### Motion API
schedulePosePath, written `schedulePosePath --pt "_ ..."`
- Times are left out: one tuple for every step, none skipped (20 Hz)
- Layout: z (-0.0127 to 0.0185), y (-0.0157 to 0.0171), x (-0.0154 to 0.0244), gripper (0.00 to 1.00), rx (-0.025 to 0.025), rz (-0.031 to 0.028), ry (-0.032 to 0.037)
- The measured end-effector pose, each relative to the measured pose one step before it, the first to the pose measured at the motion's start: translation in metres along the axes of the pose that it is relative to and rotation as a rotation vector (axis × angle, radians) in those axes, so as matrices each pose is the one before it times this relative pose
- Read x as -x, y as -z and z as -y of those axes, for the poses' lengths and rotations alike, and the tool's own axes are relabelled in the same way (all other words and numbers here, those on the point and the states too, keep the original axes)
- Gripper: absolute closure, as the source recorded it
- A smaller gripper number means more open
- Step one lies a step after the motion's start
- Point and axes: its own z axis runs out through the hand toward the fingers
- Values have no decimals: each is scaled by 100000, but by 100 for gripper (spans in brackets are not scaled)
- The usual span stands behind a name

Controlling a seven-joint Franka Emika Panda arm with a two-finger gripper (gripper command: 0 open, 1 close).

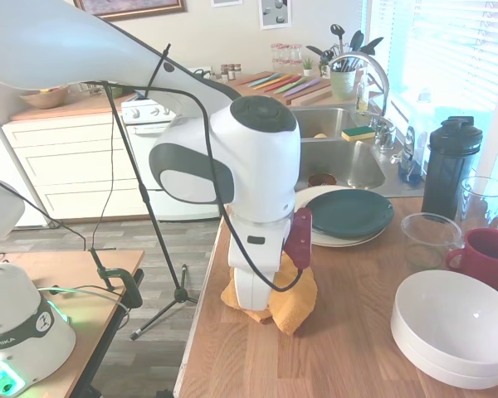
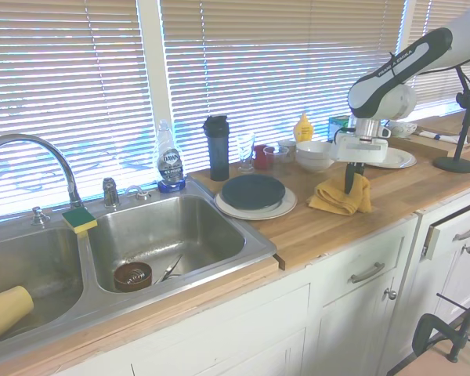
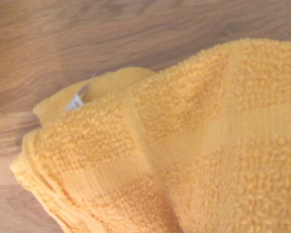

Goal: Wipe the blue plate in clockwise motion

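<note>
1. Cloth first: the yellow cloth (image 2: 341, 194) sits bunched on the wooden counter (image 2: 329, 231), and the gripper (image 2: 351, 186) is down in its folds. The fingers appear pinched on a fold of it, though the fabric hides their tips.
2. Risk of a weak hold: if only a thin fold is caught, the cloth could slip free on the way to the plate, or trail loose and drag.
3. Risk of shifting the plate: the blue plate (image 2: 253, 191) rests on a larger white plate (image 2: 275, 210). Pressing hard or off-centre while circling could slide or tip it on the white one.
4. Risk to neighbours: a glass bowl (image 1: 426, 239), a red mug (image 1: 487, 256) and stacked white bowls (image 1: 453, 325) stand near the plates, so a wide sweep or a hanging cloth corner could knock them.
5. The sink (image 2: 168, 235) edge lies just beside the plates; a push that way could send them toward the basin.
6. The blue plate is round, shallow, dark teal and matte, with no visible mess. It lies between the sink and the cloth, apart from the gripper.
</note>
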Motion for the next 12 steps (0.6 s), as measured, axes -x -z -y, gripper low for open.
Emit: schedulePosePath --pt "-171 62 -191 0 -216 53 44" --pt "-136 70 -147 0 2 -167 -34" --pt "-88 85 -88 0 93 -289 2" --pt "-60 88 -67 0 172 -455 107" --pt "-48 124 -75 0 528 -1086 220" --pt "-4 196 -59 0 468 -1470 228" --pt "-7 200 -27 0 305 -1241 -74" --pt "-47 202 -21 0 349 -1789 -526" --pt "-132 87 42 0 339 -1480 -396" --pt "-188 2 51 0 571 -1786 -355" --pt "-207 -64 79 0 719 -1464 -673" --pt "-183 5 107 0 577 -1344 -368"
